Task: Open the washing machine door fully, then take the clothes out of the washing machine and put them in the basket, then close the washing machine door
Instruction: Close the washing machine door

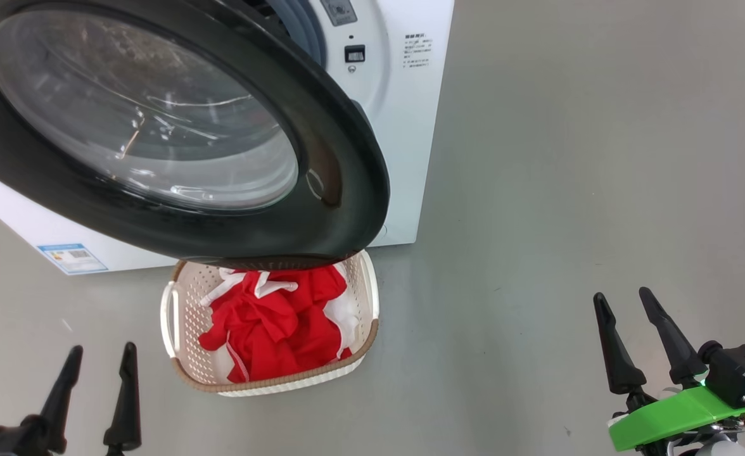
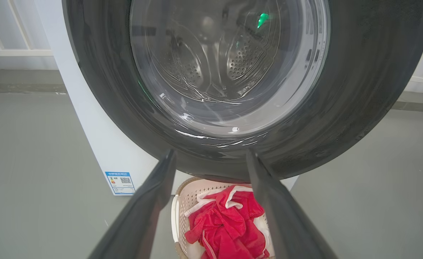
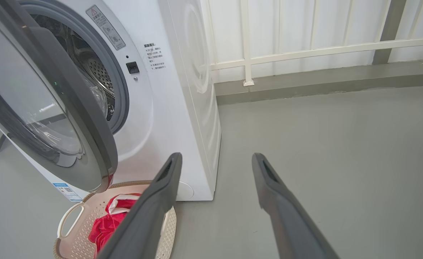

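Grippers wide apart and empty, door ajar over the loaded basket

1. Left gripper point(image 1: 104, 347): low at the head view's left, long dark fingers parted, nothing between them; wrist cut off by the frame edge. Right gripper point(image 1: 621, 293): low right, fingers likewise spread and bare, well clear of the machine.
2. Floor point(image 1: 569, 190): grey, carrying every item.
3. Washing machine point(image 1: 404, 126): white front-loader, top cut off in all views. The steel drum point(image 3: 96, 72) shows past the door's edge and clearly through the glass, with no clothes to be seen in it.
4. Washing machine door point(image 1: 341, 158): black rim, bulging window, standing partly swung out from the opening. Its lower edge hangs over the basket's far end and hides that rim.
5. Basket point(image 1: 182, 316): cream, perforated, brown rim, on the floor just in front of the machine.
6. Clothes point(image 1: 271, 316): red with white trim, heaped inside the basket.
7. Blue sticker point(image 1: 71, 258): low on the machine front; print too small to read.
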Robot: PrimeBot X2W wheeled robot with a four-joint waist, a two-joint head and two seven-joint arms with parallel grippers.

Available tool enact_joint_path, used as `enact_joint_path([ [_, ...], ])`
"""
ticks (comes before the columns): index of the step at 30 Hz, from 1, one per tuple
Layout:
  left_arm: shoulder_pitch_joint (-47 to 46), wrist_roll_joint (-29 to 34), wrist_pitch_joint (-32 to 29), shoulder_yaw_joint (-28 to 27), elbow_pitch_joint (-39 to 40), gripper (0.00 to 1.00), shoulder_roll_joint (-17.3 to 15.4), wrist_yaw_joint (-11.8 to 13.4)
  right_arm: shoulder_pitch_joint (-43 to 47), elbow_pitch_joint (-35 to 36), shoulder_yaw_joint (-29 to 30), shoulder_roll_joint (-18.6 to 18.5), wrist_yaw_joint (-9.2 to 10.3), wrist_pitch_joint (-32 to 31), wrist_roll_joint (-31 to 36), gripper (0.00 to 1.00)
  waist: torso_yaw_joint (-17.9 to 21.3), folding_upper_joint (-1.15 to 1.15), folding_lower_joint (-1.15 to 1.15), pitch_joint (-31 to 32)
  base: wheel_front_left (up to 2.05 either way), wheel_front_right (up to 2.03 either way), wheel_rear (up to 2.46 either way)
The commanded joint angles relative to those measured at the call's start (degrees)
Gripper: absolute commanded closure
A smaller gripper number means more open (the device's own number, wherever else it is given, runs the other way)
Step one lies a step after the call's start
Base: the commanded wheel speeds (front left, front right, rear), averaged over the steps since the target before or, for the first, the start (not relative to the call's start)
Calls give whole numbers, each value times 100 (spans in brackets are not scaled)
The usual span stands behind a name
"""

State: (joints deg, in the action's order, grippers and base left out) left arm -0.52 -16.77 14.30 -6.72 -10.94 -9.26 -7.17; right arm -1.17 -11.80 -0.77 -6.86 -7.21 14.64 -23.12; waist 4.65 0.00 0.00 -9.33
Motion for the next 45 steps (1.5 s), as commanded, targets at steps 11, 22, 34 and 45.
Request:
enact_joint_path([
  [11, 7, 122, 70, -175, 108, 0, -49, -32, -14, 135, -86, -72, -28, 36, 68, 0, -38, 0, 0, 32, 0, 0, 0],
  [22, -61, 175, 70, 90, 173, 0, 157, -32, -58, 280, -206, -90, -28, 36, -17, 100, -490, 0, 0, 27, 0, 0, 0],
  [34, -77, 254, 70, 369, 169, 0, 483, -32, -716, 323, -938, -212, -28, 36, -112, 100, -1456, 0, 0, 2, 0, 0, 0],
  [45, -313, 266, 70, 563, 145, 0, 563, -32, -1563, 86, -1446, -242, -28, 36, -168, 100, -1841, 0, 0, -257, 0, 0, 0],
])
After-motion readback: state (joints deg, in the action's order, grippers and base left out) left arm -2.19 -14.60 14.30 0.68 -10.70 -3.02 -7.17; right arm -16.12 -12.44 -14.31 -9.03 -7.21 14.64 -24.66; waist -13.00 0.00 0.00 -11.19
